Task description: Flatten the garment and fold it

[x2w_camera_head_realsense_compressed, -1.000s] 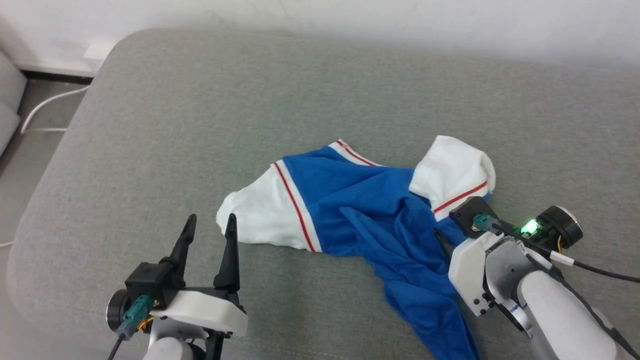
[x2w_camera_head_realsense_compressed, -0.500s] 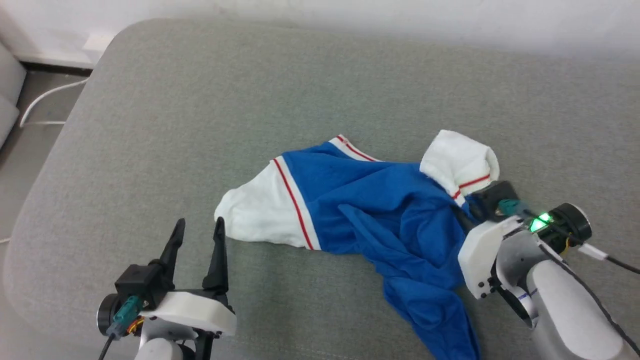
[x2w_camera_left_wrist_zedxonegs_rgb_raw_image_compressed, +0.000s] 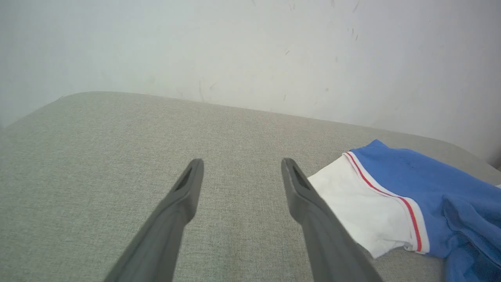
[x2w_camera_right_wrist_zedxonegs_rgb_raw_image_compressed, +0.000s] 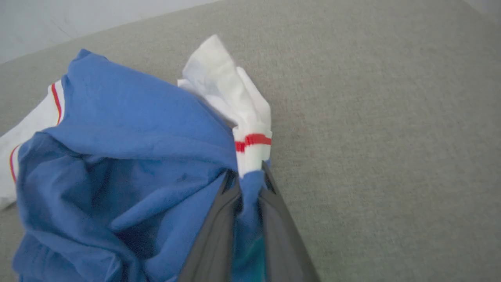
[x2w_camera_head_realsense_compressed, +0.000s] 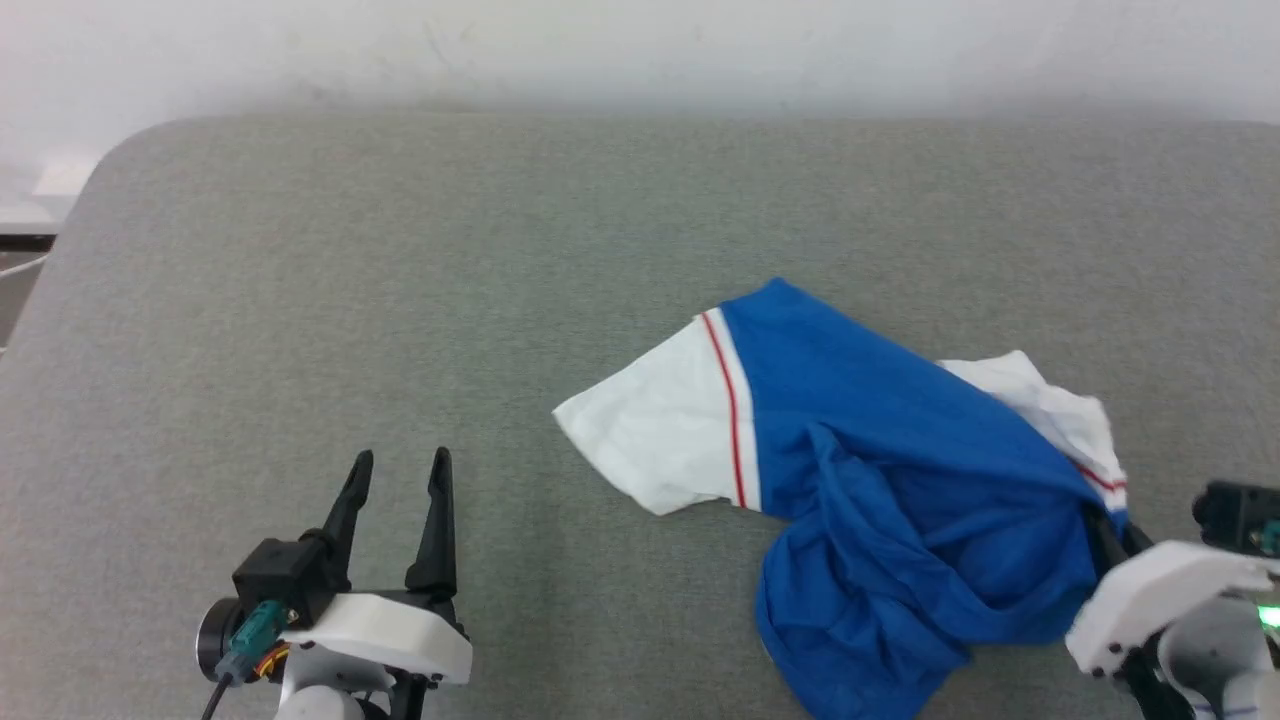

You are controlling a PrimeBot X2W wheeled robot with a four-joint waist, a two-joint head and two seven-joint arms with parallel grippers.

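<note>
Currently your right gripper [x2w_camera_right_wrist_zedxonegs_rgb_raw_image_compressed: 247,174] is clamped on the garment [x2w_camera_head_realsense_compressed: 900,480]. Its two fingers are nearly together, with a blue fold pinched between them just below the red-striped trim of a white sleeve. Your left gripper [x2w_camera_head_realsense_compressed: 400,458] has its jaws spread wide, holding nothing and apart from the cloth. You see the garment lying crumpled on the grey cushion [x2w_camera_head_realsense_compressed: 400,300], toward its right side, with the other white sleeve spread flat to the left.
</note>
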